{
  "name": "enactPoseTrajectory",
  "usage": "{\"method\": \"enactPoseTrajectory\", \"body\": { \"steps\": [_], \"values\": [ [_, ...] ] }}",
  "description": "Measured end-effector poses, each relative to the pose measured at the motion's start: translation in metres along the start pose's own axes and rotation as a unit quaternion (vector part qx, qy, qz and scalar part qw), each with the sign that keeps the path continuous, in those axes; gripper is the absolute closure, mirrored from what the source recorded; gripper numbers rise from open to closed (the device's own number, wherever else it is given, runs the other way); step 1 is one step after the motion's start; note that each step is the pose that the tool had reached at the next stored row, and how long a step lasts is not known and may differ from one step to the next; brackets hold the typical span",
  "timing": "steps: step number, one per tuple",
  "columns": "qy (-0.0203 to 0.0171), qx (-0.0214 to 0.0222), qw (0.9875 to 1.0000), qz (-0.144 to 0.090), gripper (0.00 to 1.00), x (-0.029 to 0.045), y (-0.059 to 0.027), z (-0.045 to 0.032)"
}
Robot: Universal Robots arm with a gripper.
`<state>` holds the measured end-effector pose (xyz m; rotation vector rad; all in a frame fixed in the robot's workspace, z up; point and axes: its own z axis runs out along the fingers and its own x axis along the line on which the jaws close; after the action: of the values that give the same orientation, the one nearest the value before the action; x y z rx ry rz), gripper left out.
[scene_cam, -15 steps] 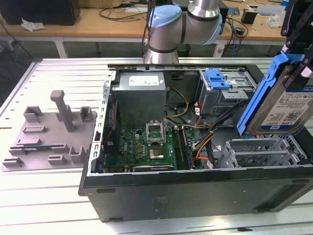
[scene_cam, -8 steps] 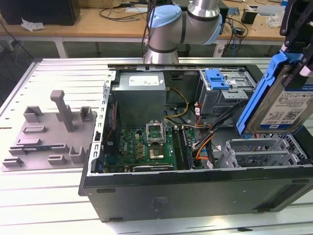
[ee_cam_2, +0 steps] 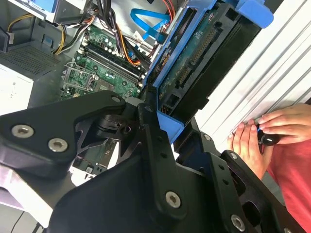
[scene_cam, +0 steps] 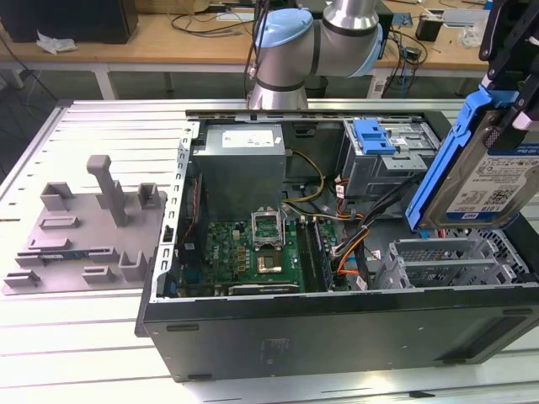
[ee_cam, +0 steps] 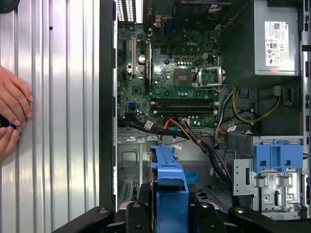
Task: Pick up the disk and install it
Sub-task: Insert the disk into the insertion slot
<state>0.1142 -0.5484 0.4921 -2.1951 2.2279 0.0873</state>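
The disk [scene_cam: 484,172], a silver drive with a white-and-blue label in a bright blue carrier frame, hangs on edge above the open computer case's [scene_cam: 337,328] end on the exterior view's right. My gripper [scene_cam: 511,80] is shut on the disk's upper part. In both wrist views the black fingers [ee_cam_2: 151,133] clamp the blue frame [ee_cam: 170,187] from both sides. The second wrist view shows the disk's circuit-board underside [ee_cam_2: 201,63]. Below it lie the case's drive cage and cables.
A blue latch plate on a grey cage [scene_cam: 375,139] sits at the case's back. The motherboard [scene_cam: 253,248], power supply [scene_cam: 240,156] and a curved blue cable [ee_cam_2: 148,19] fill the case. A person's hands [ee_cam: 12,107] rest on the ribbed table beside it. A grey fixture [scene_cam: 84,227] stands on the exterior view's left.
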Motion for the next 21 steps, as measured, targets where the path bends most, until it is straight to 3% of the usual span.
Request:
{"method": "enactPoseTrajectory", "body": {
  "steps": [13, 21],
  "values": [
    [0.0000, 0.0017, 1.0000, -0.002, 0.63, 0.0000, 0.0017, 0.0003],
    [0.0004, 0.0013, 0.9999, -0.016, 0.63, 0.0000, 0.0020, 0.0009]
  ]
}}
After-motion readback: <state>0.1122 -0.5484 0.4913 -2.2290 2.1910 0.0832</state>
